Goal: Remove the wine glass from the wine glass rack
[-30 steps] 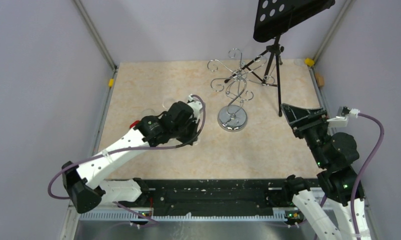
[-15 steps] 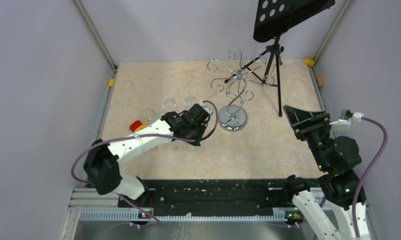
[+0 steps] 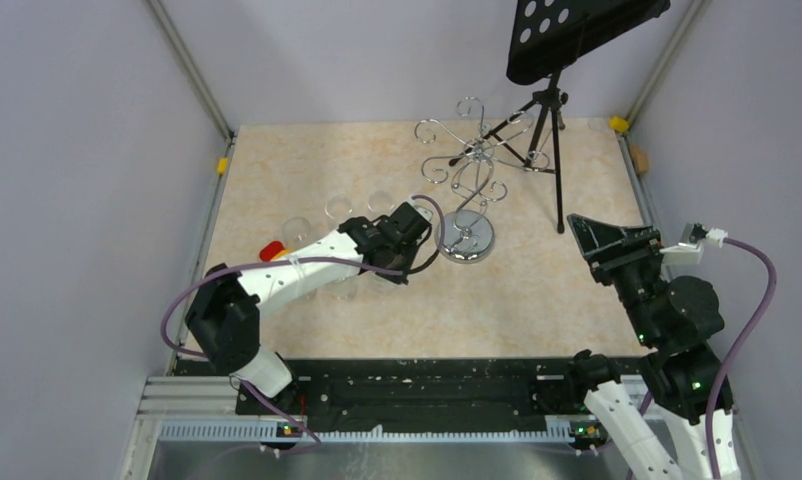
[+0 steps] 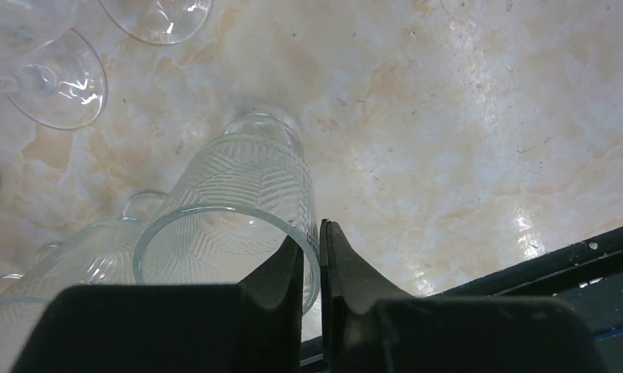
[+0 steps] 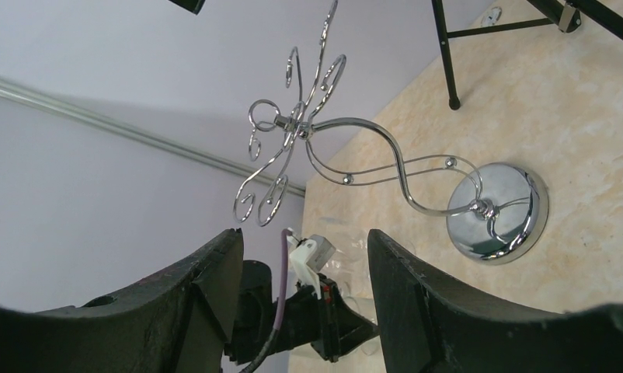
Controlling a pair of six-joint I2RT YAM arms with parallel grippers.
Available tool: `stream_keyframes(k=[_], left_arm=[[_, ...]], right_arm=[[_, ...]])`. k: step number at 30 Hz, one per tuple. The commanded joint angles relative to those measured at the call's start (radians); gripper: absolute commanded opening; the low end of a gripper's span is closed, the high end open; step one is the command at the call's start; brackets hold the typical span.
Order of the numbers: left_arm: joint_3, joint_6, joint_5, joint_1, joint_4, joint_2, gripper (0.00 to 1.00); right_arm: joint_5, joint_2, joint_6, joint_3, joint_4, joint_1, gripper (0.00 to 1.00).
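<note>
View from above of a beige, marble-patterned surface (image 3: 537, 290) with two robot arms mounted at its near edge. A silver wire wine glass rack (image 5: 297, 128) stands toward the far edge, right of centre, on a round chrome base (image 3: 465, 238). No glass can be seen hanging from its curled arms. A black music stand (image 3: 577, 35) stands behind it, near the far right corner.

The left gripper (image 4: 311, 237) reaches to just left of the rack's base. Its jaws are nearly closed, pinching the rim of a clear patterned glass (image 4: 246, 179), with one finger inside the bowl and one outside. Gripping by the rim likely keeps the glass mouth-up while it is carried or set down. It has no stem, so this is a tumbler, not a wine glass. Whether its bottom touches the surface cannot be told.

Other clear glasses (image 3: 337, 208) stand grouped left of the rack, toward the left edge. Two more sit close beside the held one, so there is little room around it.

The right gripper (image 5: 302, 241) hangs near the right edge with its jaws wide apart, holding nothing. It faces the rack, apparently kept clear of the left arm's work.
</note>
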Motion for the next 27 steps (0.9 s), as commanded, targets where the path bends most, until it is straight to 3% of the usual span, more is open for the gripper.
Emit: stream_keyframes(k=[1,10,14,15,17,18,24,27], left_arm=[[0.048,-0.001,-0.049,-0.002,0.023,0.000,0.15],[0.051,-0.007,-0.067,-0.002,0.011,-0.021,0.31],[0.070,-0.013,-0.074,-0.002,-0.023,-0.084,0.43],[0.072,-0.011,-0.065,-0.002,-0.025,-0.108,0.49],[0.081,0.006,-0.031,-0.002,-0.027,-0.160,0.77],[0.085,0.013,-0.017,-0.004,-0.031,-0.191,0.82],[0.053,0.029,-0.050,-0.003,-0.016,-0.401,0.88],[0.043,0.042,-0.172,-0.003,-0.024,-0.504,0.89]], right_arm=[[0.001,-0.016,-0.004,0.001,0.005,0.001,0.61],[-0.004,-0.022,-0.002,0.006,-0.003,0.002,0.61],[-0.005,-0.025,-0.004,0.011,-0.006,0.000,0.61],[-0.006,-0.026,-0.006,0.011,-0.005,0.001,0.61],[-0.014,-0.026,-0.014,0.016,-0.006,0.001,0.61],[-0.022,-0.028,-0.023,0.019,-0.004,0.001,0.62],[-0.031,-0.049,-0.076,0.031,-0.005,0.001,0.66],[0.002,-0.060,-0.108,0.033,-0.016,0.002,0.68]])
